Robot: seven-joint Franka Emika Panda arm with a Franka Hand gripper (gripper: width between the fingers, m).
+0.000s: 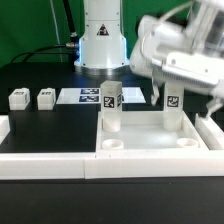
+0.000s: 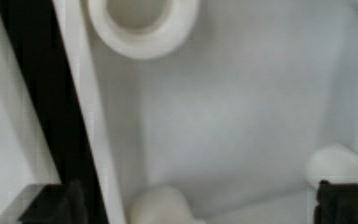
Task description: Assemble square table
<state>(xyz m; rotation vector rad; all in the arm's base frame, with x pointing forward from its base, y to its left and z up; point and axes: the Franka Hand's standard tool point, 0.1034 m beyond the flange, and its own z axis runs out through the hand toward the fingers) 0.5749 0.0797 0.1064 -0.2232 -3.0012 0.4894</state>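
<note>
By the near right corner of the table (image 1: 40,125), sits as a white rimmed slab (image 1: 150,160) with round sockets (image 2: 144,25); bears two upright legs (image 1: 110,112), (image 1: 172,115), black-and-white square tags (image 1: 110,99) too small to read. Hangs above, gripper (image 2: 190,203) spread, grasping nothing.

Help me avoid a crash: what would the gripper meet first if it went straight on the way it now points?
Probably the flat face of the square table slab, which fills the wrist view ahead of the open gripper. The empty socket lies off that line. Depth is unclear.
</note>
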